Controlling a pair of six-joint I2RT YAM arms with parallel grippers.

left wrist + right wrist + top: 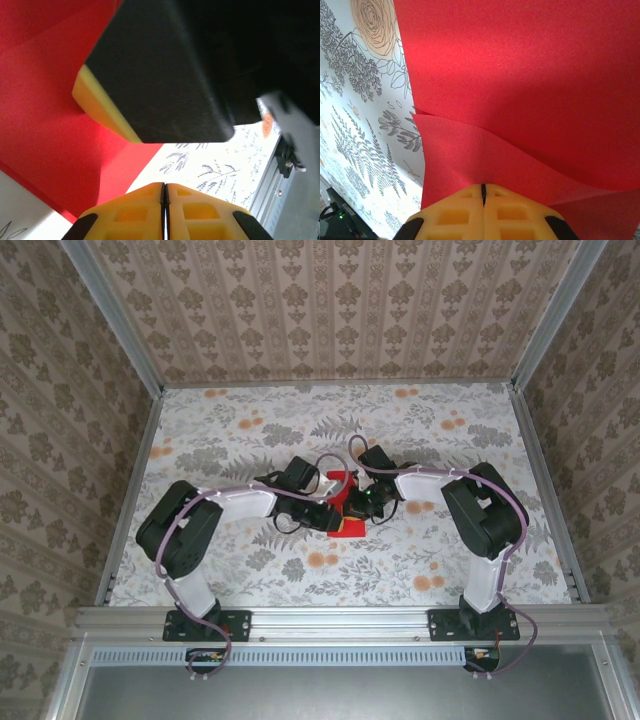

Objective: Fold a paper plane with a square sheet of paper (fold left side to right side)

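Paper [520, 75] lies mid-table between the 2 arms. Right gripper [482, 192], closed, seems to pinch its raised flap. Left gripper [164, 192], closed and apparently empty, should pin the sheet while the edges align.

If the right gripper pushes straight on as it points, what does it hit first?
The paper: its raised red flap sits right ahead of the right gripper, probably touching it; depth unclear.

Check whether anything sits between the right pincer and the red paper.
Nothing visible does. The right pincer, fingers shut, sits directly against the square sheet of paper, and a raised layer of that sheet meets its fingertips. Whether the sheet is actually clamped cannot be told.
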